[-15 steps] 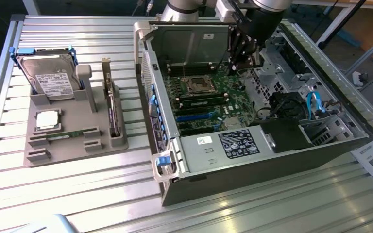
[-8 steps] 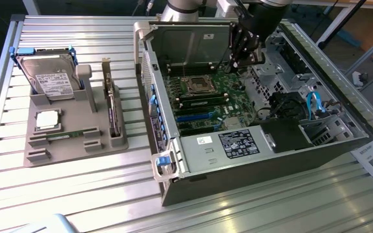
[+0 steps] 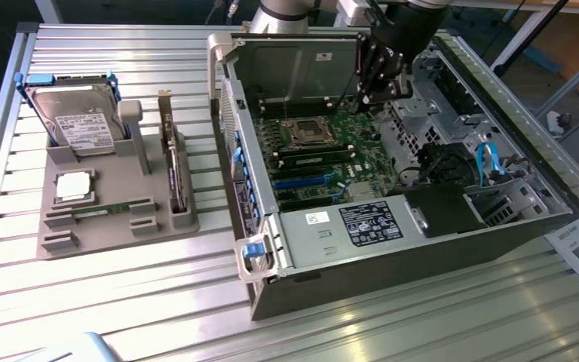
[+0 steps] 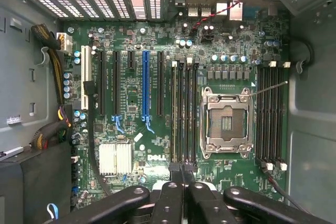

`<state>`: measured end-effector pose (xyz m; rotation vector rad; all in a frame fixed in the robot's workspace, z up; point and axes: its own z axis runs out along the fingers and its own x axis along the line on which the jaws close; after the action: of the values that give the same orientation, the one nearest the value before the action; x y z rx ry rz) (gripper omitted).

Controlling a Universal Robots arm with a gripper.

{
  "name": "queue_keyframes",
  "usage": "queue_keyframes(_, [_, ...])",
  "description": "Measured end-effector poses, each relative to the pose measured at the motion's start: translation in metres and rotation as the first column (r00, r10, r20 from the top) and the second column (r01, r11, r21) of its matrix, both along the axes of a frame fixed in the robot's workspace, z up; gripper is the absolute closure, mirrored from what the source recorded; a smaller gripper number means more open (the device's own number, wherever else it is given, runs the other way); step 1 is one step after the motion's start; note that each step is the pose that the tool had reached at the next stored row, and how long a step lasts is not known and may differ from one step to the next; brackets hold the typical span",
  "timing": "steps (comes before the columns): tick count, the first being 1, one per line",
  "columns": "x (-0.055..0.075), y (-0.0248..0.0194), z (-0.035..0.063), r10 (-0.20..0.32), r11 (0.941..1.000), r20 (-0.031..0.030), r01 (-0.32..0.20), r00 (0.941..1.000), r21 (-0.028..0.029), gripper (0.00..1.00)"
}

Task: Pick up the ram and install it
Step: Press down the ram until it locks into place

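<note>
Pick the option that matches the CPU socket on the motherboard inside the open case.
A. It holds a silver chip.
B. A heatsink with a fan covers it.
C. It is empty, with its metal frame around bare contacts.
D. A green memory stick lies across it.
C. In the wrist view the CPU socket shows bare contacts inside its metal frame, with no chip, cooler or stick on it.

Black hand [image 4: 183,174] with round screws on jointed linkage bars.
</note>
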<state>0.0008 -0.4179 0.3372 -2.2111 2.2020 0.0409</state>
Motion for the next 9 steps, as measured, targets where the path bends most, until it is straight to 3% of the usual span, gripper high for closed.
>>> queue_keyframes(9, [0.0000,0.0000,0.0000,0.000,1.0000,0.0000,0.000,1.0000,0.0000,0.90])
